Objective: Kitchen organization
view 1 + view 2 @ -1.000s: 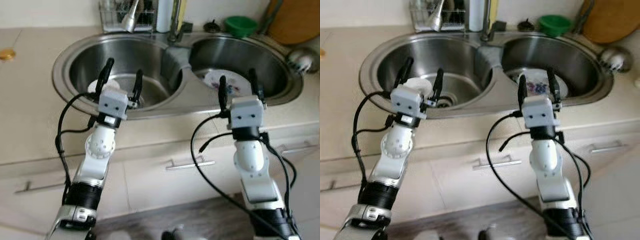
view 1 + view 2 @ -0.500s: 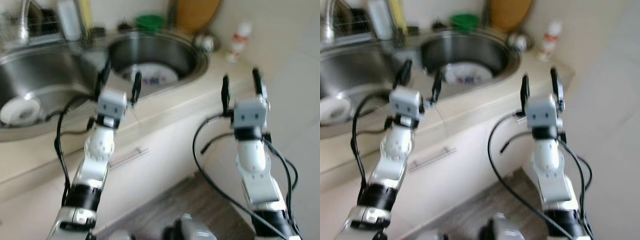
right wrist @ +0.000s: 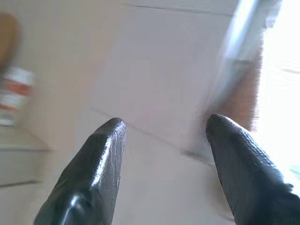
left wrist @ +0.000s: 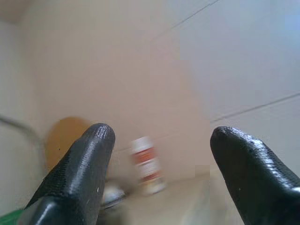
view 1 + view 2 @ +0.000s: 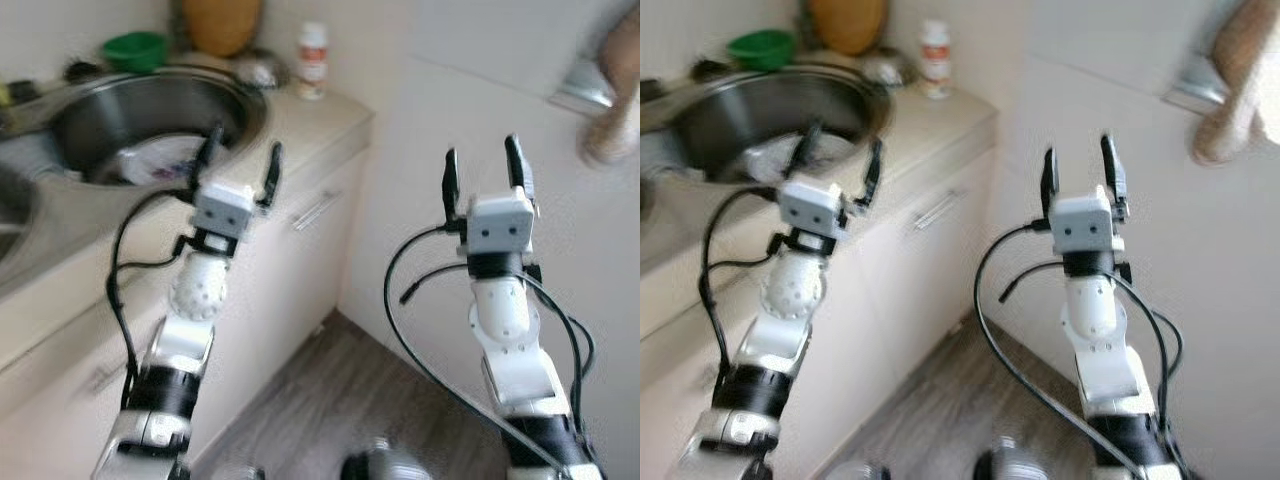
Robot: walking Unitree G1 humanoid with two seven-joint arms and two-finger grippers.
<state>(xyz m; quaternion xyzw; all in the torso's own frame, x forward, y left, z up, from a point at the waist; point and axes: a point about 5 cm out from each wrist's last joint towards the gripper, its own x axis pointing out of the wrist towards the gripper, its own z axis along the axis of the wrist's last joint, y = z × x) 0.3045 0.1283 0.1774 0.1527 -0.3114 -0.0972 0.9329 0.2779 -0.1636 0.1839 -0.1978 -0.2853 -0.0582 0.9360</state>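
Note:
Both arms are held up in front of me with nothing in them. My left gripper [image 5: 245, 145] is open over the counter's front edge, near the right sink bowl [image 5: 75, 105]. A patterned white plate [image 5: 155, 160] lies in that bowl. My right gripper [image 5: 481, 150] is open too, off the counter's end and facing a pale wall panel. In the left wrist view, the left gripper [image 4: 159, 136] looks toward a white bottle with a red label [image 4: 147, 164]. The right gripper [image 3: 164, 124] faces the wall.
A green bowl [image 5: 137, 48], a wooden board [image 5: 222, 22] and the white bottle [image 5: 313, 47] stand at the counter's back. Cabinet fronts with a bar handle [image 5: 315, 210] run below. Wood floor [image 5: 330, 400] lies between cabinet and wall. A blurred tan thing [image 5: 1240, 80] hangs high on the right.
The whole view has swung to the right: the sink has slid off to the left, and the counter's end, wall and floor have come in. Both grippers stay open and raised.

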